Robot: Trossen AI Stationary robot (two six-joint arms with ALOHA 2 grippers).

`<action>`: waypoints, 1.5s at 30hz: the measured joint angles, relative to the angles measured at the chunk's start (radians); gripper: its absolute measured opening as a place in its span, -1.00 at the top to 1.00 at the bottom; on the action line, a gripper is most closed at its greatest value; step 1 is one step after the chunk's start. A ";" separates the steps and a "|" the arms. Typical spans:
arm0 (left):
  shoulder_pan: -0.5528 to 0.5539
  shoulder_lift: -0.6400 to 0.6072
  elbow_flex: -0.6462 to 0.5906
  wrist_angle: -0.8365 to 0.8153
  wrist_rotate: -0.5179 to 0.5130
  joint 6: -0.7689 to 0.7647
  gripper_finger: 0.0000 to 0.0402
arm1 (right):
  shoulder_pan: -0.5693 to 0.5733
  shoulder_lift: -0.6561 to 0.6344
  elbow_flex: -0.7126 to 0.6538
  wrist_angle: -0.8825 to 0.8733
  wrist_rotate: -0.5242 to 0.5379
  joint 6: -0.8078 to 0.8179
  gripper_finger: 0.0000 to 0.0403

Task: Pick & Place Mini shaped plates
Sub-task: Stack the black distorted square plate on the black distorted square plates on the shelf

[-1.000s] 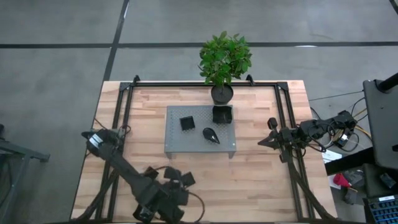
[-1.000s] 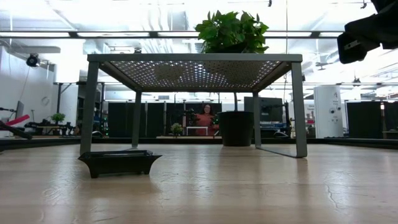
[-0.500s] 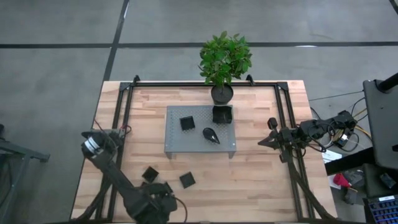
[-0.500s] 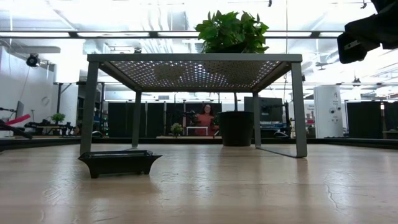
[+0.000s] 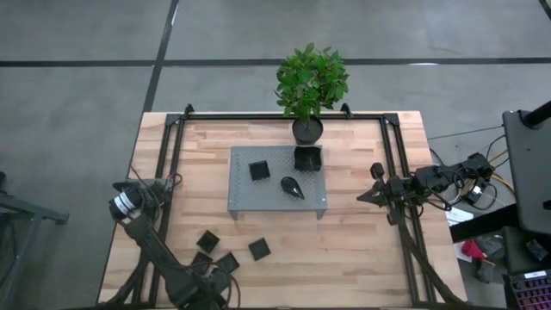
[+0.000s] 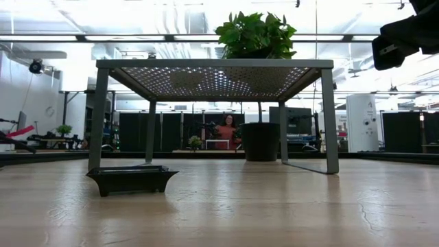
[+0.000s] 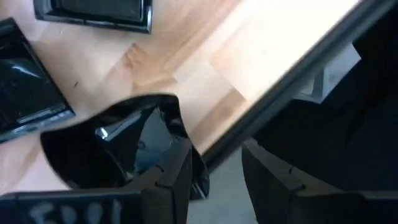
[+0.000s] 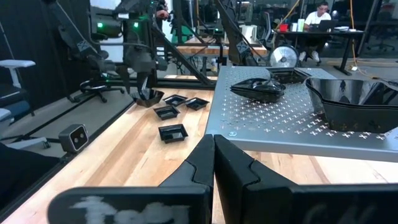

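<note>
Three black mini shaped plates sit on the grey perforated platform [image 5: 275, 202]: a square one [image 5: 259, 170], a teardrop [image 5: 293, 186] and a larger rounded one [image 5: 307, 158]. Several more lie flat on the wood near the near edge [image 5: 207, 241] [image 5: 258, 250] [image 5: 226, 261]. My left gripper [image 5: 207, 288] [image 7: 217, 168] hangs over the table's near edge, part open above one glossy plate [image 7: 118, 149] [image 8: 149, 97]. My right gripper [image 5: 376, 195] [image 8: 213, 155] waits shut at the table's right side, touching nothing. My left gripper doesn't hold the plate, but one rim [image 7: 198, 182] of it reaches into the gap beside one finger [image 7: 168, 183]. The fingers come from above. The plate is tilted, its hollow side showing, and rests on the wood below the gripper. Any fingertip contact is hidden by the finger itself.
A potted plant [image 5: 308, 127] stands behind the platform at the far edge. Black frame rails [image 5: 172, 164] run along the left, right and far sides. One plate [image 6: 130, 180] shows beside the platform's legs in the low view. People sit in the room beyond.
My left gripper has drawn back toward the table's near edge, and the plates on the wood that it covered now show. The plates on the platform and the right arm have stayed put.
</note>
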 joint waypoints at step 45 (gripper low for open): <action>0.008 -0.005 -0.016 -0.008 0.148 0.145 1.00 | 0.000 0.000 0.000 0.000 0.000 0.001 0.96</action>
